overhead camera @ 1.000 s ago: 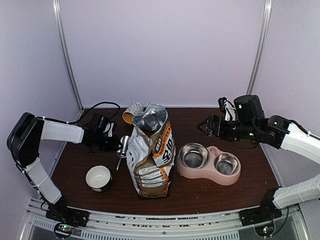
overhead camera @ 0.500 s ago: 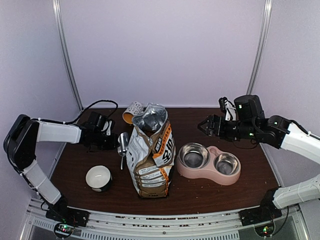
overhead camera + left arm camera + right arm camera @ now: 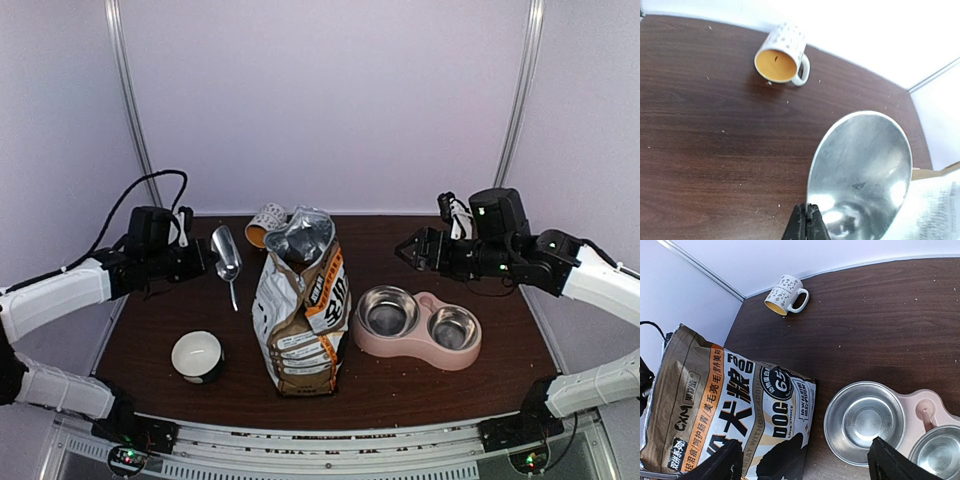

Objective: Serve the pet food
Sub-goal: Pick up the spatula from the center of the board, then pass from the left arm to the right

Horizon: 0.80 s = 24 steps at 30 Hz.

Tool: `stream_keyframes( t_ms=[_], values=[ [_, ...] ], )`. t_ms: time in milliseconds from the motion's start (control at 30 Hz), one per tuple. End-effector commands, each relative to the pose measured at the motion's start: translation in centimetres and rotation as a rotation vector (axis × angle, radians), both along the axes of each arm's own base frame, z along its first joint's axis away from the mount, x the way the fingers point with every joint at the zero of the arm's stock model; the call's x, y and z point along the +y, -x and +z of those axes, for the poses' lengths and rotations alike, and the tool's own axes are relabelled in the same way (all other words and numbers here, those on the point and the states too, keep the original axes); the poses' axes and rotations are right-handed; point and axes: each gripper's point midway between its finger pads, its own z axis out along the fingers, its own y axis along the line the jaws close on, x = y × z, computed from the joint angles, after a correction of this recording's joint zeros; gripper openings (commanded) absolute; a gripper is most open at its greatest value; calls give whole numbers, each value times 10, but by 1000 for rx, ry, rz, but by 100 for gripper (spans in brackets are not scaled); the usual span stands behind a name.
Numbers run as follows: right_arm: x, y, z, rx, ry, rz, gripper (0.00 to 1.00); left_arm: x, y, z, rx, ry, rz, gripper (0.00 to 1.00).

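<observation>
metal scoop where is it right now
In the top view, the scoop is on the left side, gripped by the left end effector, just left of the food bag and near the mug.

A robot lab cell is shown: a dark table [image 3: 400, 385] is enclosed by plain pale walls [image 3: 330, 100], metal poles [image 3: 136, 110] are set at 11 and 1 o'clock, and a left arm [image 3: 60, 295] and a right arm [image 3: 600, 275] are bolted at 7 and 5 o'clock.

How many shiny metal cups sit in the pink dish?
2. One round steel cup sits in the left half of the pink plastic double dish, the other steel cup in its right half. Both look empty.
</observation>
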Motion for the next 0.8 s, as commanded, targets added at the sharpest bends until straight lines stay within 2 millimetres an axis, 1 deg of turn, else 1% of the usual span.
stream_keyframes(
  t_ms=[0, 67, 100, 133, 167, 233, 333, 433, 567, 667, 767],
  values=[
    [7, -4, 33, -66, -65, 24, 87, 17, 9, 60, -104, 57, 79, 0],
    [12, 1, 50, -95, -104, 58, 87, 17, 17, 89, -163, 89, 74, 0],
    [14, 3, 59, -115, -125, 75, 87, 14, 21, 108, -206, 111, 63, 0],
    [17, 7, 70, -141, -153, 95, 86, 9, 25, 123, -235, 123, 48, 0],
    [20, 10, 81, -173, -180, 117, 86, 3, 30, 140, -270, 138, 32, 0],
    [27, 19, 106, -249, -232, 163, 86, -13, 39, 169, -322, 167, -4, 0],
    [41, 35, 134, -327, -249, 243, 86, -35, 49, 199, -367, 227, -53, 0],
    [58, 51, 149, -386, -221, 319, 86, -54, 59, 222, -404, 311, -96, 0],
    [83, 73, 157, -426, -169, 403, 86, -80, 71, 243, -423, 433, -144, 0],
    [98, 83, 157, -443, -115, 434, 85, -96, 78, 253, -429, 484, -179, 0],
    [112, 85, 149, -428, -59, 455, 85, -112, 83, 261, -427, 518, -218, 0]
  ],
)
